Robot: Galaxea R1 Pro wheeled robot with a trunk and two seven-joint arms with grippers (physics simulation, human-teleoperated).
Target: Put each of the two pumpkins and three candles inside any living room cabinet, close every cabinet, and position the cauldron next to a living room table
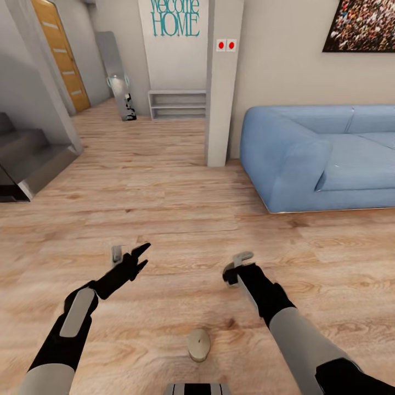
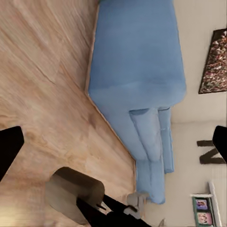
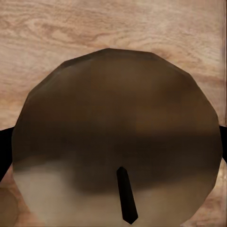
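two candles in play, one on the wood floor

the right pincer [image 1: 240, 269] is clamped on a candle [image 3: 116, 151]; the left pincer [image 1: 131, 258] is spread wide and holds nothing. another candle [image 1: 198, 344] lies on the floor [image 1: 164, 186] between the arms, blue sofa [image 1: 318, 156] beyond.

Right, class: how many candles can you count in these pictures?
2. One candle sits on the floor; the other candle is in the right gripper. More may be hidden.
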